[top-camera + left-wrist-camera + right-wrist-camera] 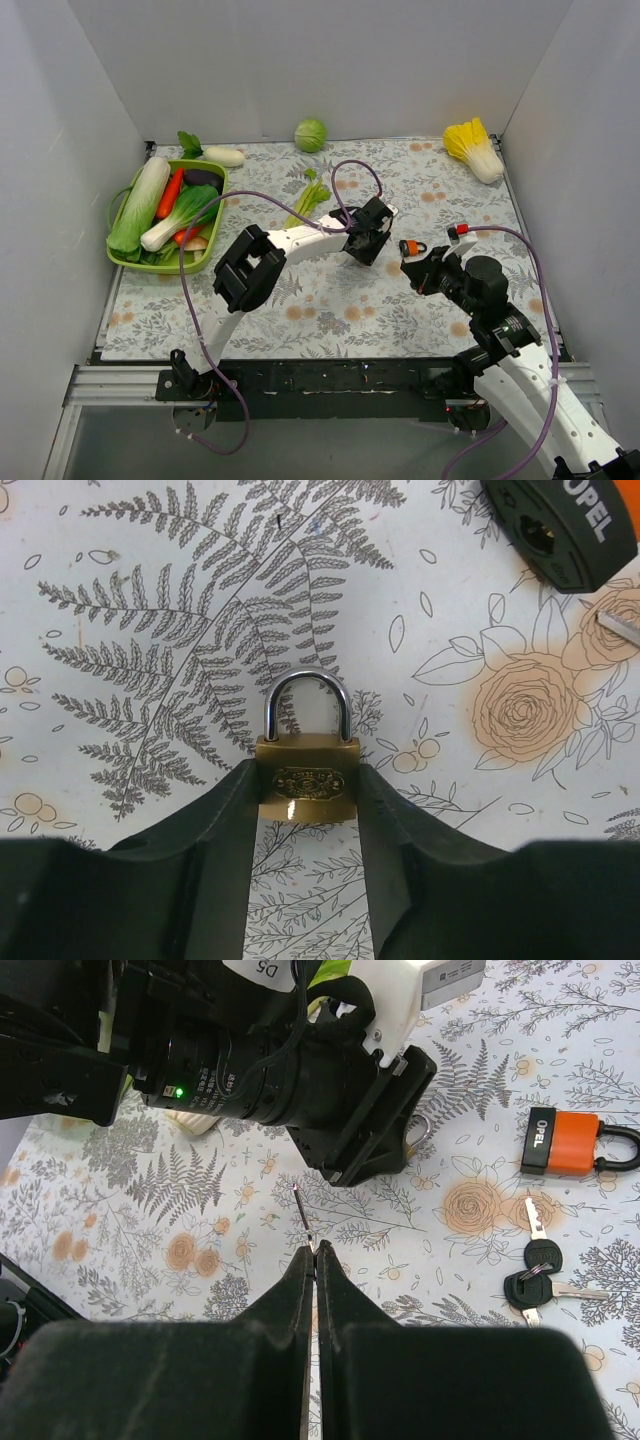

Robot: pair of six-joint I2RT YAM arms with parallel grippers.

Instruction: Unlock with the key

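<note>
Flowered tablecloth (330,310) covers the table, with white walls (330,60) boxing it in. Close in, the right gripper (312,1252) is pinched tight on a key (302,1210), its blade poking forward. Spare keys (532,1278) lie beside an orange padlock (565,1143). Just ahead, the left gripper (307,780) clamps a brass padlock (305,760), its bulk half hiding it. A vegetable tray (215,215) sits far left.

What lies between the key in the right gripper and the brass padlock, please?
In the right wrist view, only bare flowered cloth, then a black finger of the left gripper, which clamps the brass padlock; the key points left of the padlock.
</note>
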